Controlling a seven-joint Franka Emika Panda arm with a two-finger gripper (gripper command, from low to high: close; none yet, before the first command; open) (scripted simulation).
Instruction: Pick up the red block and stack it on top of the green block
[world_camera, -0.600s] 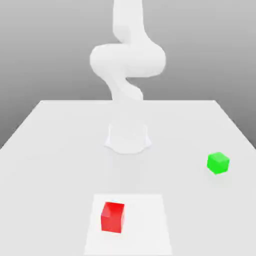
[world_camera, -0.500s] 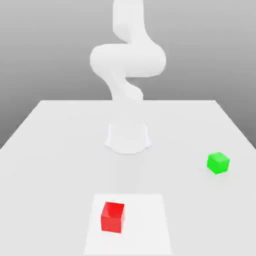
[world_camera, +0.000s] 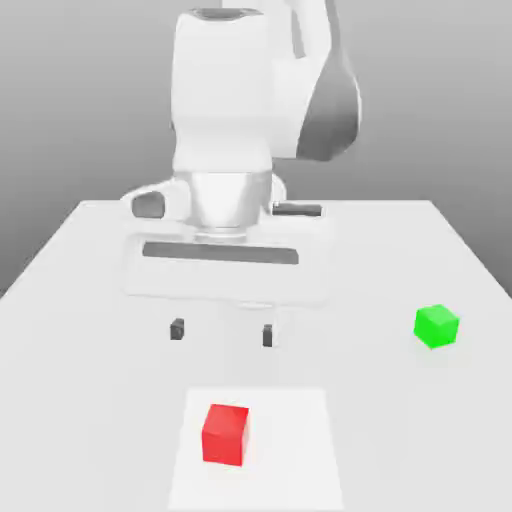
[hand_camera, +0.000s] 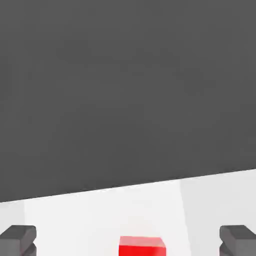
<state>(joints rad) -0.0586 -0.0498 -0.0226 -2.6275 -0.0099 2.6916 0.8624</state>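
The red block (world_camera: 225, 434) sits on a lighter square patch near the table's front edge, a little to the exterior view's left of centre. The green block (world_camera: 436, 326) rests on the table toward the exterior view's right, well apart from the red one. My gripper (world_camera: 221, 332) hangs above the table behind the red block, open, its two dark fingertips (world_camera: 177, 328) spread wide with nothing between them. In the hand view the red block (hand_camera: 141, 246) shows partly, lying between the two fingertips (hand_camera: 18, 238) and farther off than them.
The white table (world_camera: 90, 300) stretches wide around both blocks. The lighter square patch (world_camera: 290, 450) lies under the red block at the front. The arm's bulky white hand and wrist (world_camera: 225, 180) stand over the table's middle.
The arm has swung from an upright pose at the back down and forward; its hand and open fingers now hang over the table's middle. Both blocks stay put.
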